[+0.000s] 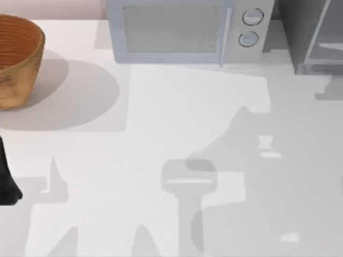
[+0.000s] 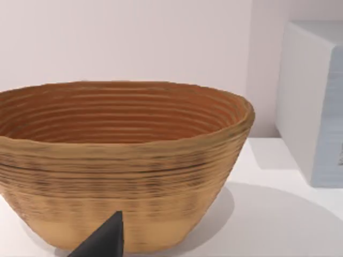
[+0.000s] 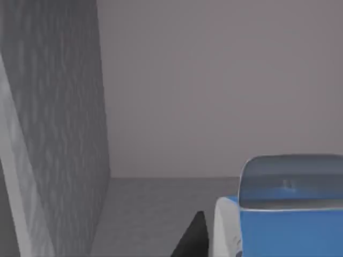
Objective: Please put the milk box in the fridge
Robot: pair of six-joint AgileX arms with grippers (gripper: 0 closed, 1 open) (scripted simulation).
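The milk box [image 3: 289, 230], with its blue top, stands upright close in front of the right wrist camera. My right gripper [image 3: 257, 249] is shut on it, and one dark fingertip [image 3: 194, 238] lies against its side. The box sits inside the fridge [image 3: 53, 134], with the grey textured wall beside it and the grey floor below. In the top view the fridge [image 1: 311, 37] is the grey cabinet at the back right corner, partly out of frame. My left arm [image 1: 6, 184] is parked at the table's left edge.
A light-grey microwave [image 1: 185, 32] with two round knobs stands at the back centre, left of the fridge. A woven wooden basket [image 1: 16, 59] sits at the back left, straight ahead of my left gripper [image 2: 107, 243].
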